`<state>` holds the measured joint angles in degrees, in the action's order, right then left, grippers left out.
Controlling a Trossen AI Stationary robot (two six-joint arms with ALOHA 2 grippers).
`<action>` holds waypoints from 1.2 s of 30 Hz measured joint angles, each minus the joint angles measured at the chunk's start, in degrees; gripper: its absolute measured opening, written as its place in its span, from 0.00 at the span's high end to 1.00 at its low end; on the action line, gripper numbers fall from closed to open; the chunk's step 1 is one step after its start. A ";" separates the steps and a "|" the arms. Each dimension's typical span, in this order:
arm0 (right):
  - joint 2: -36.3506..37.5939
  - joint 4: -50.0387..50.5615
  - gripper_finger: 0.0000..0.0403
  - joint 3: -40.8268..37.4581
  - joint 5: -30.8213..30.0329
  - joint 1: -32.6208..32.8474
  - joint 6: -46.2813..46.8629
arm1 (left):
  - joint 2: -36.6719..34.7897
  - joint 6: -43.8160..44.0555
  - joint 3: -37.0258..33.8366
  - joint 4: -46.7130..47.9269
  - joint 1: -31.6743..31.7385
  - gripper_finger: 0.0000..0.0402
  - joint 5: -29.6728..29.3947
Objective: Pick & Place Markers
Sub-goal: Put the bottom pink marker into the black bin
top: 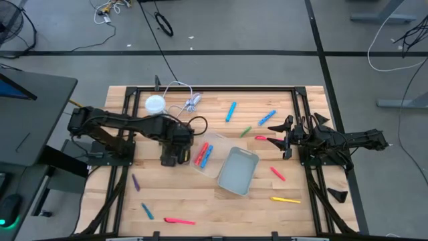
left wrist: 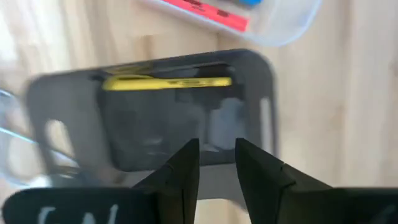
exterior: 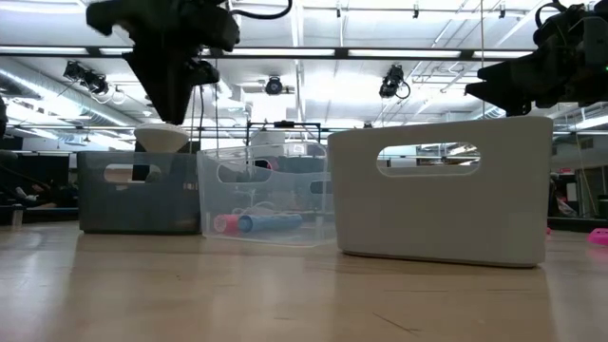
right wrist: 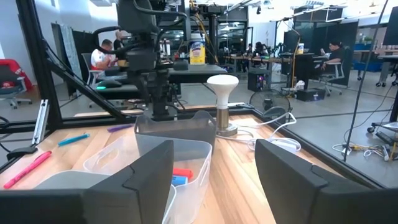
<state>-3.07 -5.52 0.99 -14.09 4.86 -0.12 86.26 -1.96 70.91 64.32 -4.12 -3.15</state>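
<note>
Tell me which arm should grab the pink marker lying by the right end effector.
Right. Its open end effector sits right beside the pink marker, low over the table. The left end effector hangs over the dark bin across the table, with the clear bin between.

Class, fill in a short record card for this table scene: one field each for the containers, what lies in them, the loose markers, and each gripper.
Containers: dark grey plastic bin, clear plastic bin, pale grey handled bin, side by side mid-table.
Dark bin contents: one yellow marker.
Clear bin contents: red and blue markers.
Loose markers: scattered on the wooden table, for example a pink marker at the near edge.
Left gripper: above the dark bin, fingers slightly apart, empty.
Right gripper: raised at the table's right side, open, empty.
</note>
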 joint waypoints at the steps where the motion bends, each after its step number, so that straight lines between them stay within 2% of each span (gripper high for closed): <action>1: 0.00 0.00 0.43 0.00 0.02 -0.02 0.00 | -0.09 1.78 0.00 0.02 -0.02 0.73 1.24; 6: 0.00 0.00 0.43 0.00 0.02 0.00 0.00 | -0.15 7.38 0.00 0.07 -0.04 0.73 6.84; 13: 0.00 0.00 0.43 0.00 0.02 -0.02 0.00 | -0.14 10.23 0.00 0.09 -1.73 0.73 8.64; 18: 0.00 0.00 0.43 0.00 0.02 0.00 0.00 | -0.02 11.02 0.00 0.06 -7.45 0.73 6.09; 27: -0.01 0.00 0.43 0.00 0.02 -0.02 0.00 | 0.92 22.78 0.00 -0.55 -18.03 0.73 4.89; 31: 0.00 0.00 0.43 0.00 0.02 0.00 0.00 | 3.23 26.92 0.46 -0.95 -22.83 0.73 5.98; 36: 0.00 0.02 0.43 0.00 0.02 0.00 0.00 | 7.44 27.30 3.42 -1.08 -28.49 0.73 6.42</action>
<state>-3.07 -5.50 0.99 -14.06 4.86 -0.12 93.70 25.34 74.34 63.24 -32.61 3.27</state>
